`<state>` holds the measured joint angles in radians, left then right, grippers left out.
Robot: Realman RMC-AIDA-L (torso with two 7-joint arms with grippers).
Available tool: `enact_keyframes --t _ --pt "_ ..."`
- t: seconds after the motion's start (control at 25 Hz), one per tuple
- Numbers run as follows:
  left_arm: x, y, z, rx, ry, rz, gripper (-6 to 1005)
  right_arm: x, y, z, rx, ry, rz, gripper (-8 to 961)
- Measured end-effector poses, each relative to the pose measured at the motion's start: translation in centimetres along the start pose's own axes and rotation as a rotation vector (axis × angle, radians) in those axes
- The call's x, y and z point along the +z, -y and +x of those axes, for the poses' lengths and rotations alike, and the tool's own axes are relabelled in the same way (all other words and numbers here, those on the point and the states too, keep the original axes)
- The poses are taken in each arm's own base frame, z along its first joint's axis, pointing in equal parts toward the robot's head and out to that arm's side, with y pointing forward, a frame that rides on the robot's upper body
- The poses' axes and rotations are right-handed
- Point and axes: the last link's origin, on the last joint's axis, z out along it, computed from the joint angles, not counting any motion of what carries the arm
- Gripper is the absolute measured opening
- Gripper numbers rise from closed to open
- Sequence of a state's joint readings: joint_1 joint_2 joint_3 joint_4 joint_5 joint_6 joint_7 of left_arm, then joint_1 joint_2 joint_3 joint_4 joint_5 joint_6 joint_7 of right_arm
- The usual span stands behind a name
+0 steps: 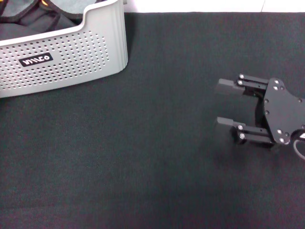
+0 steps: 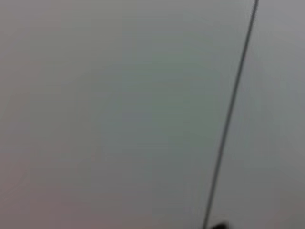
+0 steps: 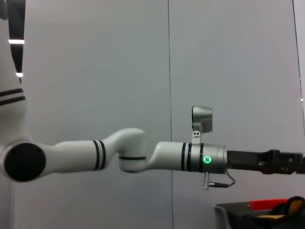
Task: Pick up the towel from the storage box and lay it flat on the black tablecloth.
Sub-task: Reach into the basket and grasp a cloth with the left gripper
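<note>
- Wall (image 3: 95,71): plain pale grey panels behind the work area, smooth and unmarked.
- Panel seam (image 3: 169,62): thin dark vertical line dividing two wall panels; a similar seam (image 2: 231,114) crosses the pale surface in the left wrist view.
- Ceiling lights (image 3: 15,42): two bright strips in a dark gap beside the wall.
- White strip (image 1: 200,5): pale surface at the far edge of the scene.

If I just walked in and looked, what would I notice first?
Probably the right gripper, black with its fingers spread open, over the right side of the black tablecloth. Next, the pale grey storage box full of little holes, at the far left corner, with dark cloth bunched inside. In the right wrist view, the white left arm stretches out sideways before a plain wall.
</note>
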<state>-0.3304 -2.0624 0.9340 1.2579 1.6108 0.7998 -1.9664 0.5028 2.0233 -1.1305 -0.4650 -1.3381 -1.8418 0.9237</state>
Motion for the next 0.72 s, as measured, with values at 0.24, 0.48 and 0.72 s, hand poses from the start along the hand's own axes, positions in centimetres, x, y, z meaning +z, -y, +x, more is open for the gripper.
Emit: enact_keyframes --t 0.24,0.48,0.72 --pt "-0.5 1.1 -1.2 0.061 0.116 0.102 621 0.1 0.4 0.0 -0.026 -0.009 0.018 638" --pt "-1.0 2.1 -1.6 0.073 0.165 0.161 602 0.1 0.5 0.0 -0.033 -0.002 0.03 637" --pt "-0.7 2.0 -1.9 0.072 0.183 0.165 583 -0.2 0.2 0.2 -0.024 0.005 0.038 635"
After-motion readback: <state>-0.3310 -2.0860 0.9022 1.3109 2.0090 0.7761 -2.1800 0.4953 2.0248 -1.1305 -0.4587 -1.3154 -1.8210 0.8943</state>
